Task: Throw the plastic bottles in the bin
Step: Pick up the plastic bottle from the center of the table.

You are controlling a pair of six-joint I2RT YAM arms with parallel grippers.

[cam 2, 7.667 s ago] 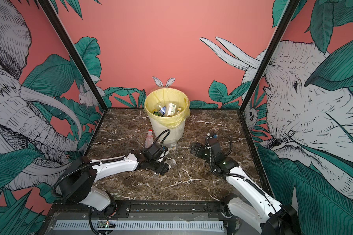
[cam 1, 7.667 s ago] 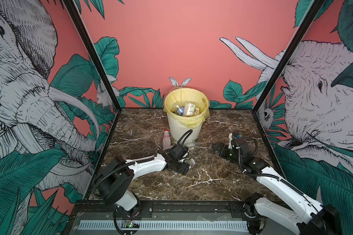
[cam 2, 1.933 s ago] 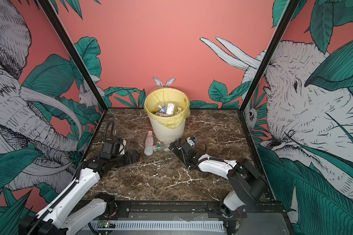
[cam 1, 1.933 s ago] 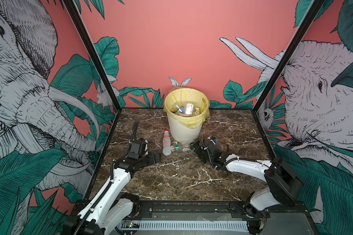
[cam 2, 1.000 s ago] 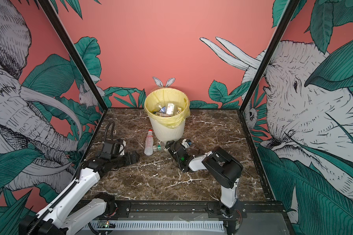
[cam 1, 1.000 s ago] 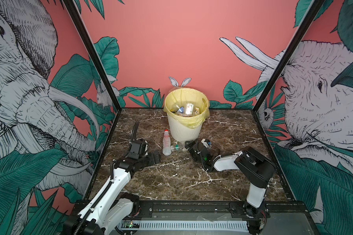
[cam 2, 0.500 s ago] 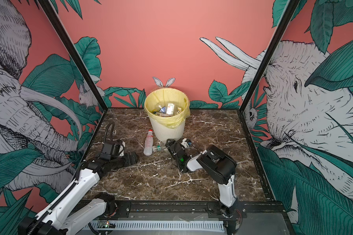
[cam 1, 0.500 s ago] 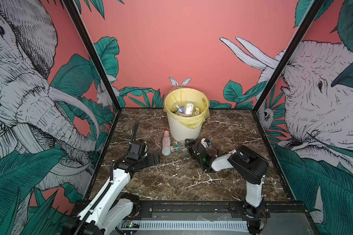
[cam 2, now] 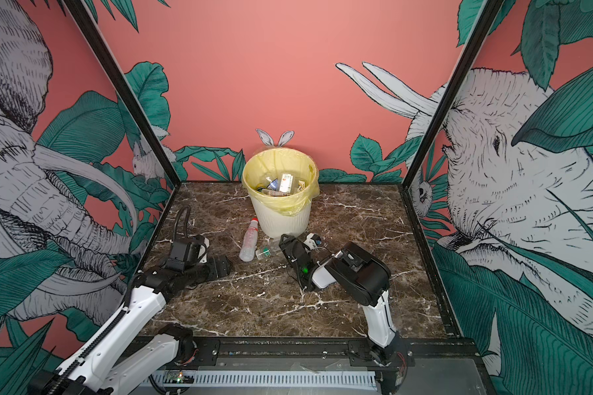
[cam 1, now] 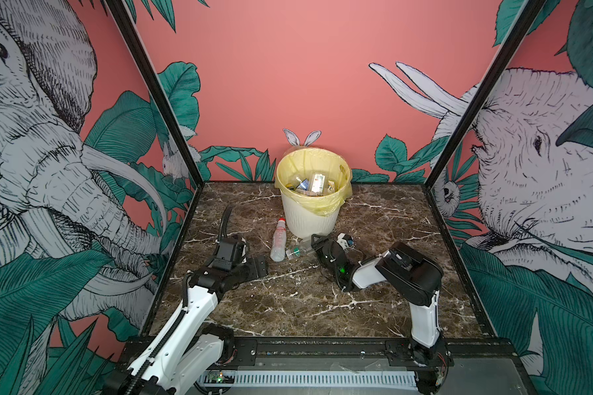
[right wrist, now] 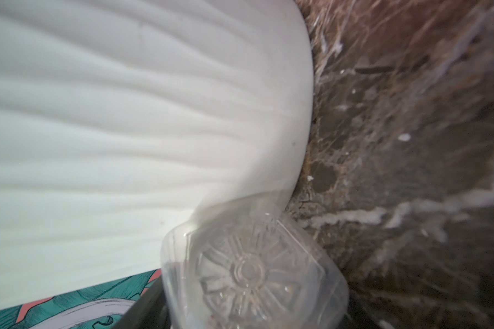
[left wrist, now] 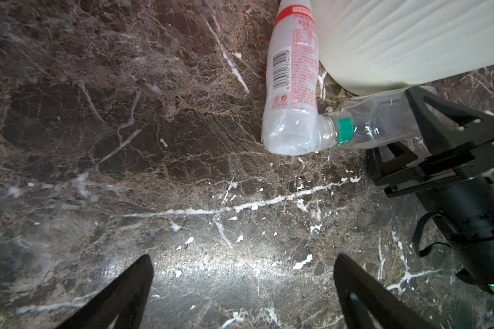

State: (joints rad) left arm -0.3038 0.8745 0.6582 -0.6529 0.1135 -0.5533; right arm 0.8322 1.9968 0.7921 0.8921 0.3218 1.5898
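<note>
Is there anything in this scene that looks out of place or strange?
Two bottles lie on the table at the foot of the bin, not inside it: the red-capped bottle and the clear green-labelled bottle, whose neck presses against the other's base. The yellow liner hangs unevenly over the rim.

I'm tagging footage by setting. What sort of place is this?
Likely a staged robot test booth, not a real room: printed elephant-and-leaf wall panels in a black frame, a marble-patterned tabletop, and a left arm and right arm mounted along its front edge.
</note>
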